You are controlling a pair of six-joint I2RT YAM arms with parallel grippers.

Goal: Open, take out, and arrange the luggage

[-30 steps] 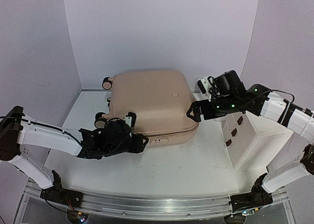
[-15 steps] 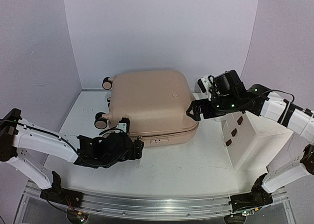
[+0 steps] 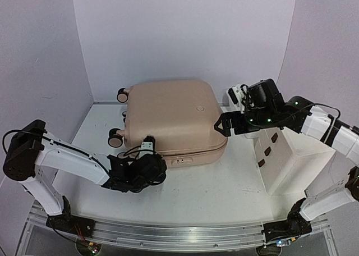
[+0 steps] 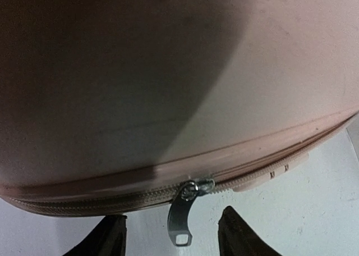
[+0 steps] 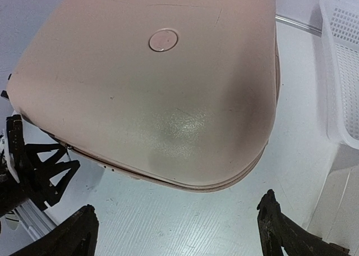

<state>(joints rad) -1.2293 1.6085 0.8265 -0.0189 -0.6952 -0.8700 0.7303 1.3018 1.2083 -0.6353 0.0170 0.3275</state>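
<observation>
Facing luggage (image 3: 174, 118) lying flat, long axis crosswise before left pincer (image 4: 171, 236), wheels off left; parted astride zipper pull (image 4: 180, 222); right pincer (image 5: 176, 214) gaping over its corner

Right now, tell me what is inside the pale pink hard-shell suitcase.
Nothing inside shows: the pale pink hard-shell suitcase lies closed on the white table, though partly unzipped. Only its silver metal zipper pull hangs outside.
</observation>
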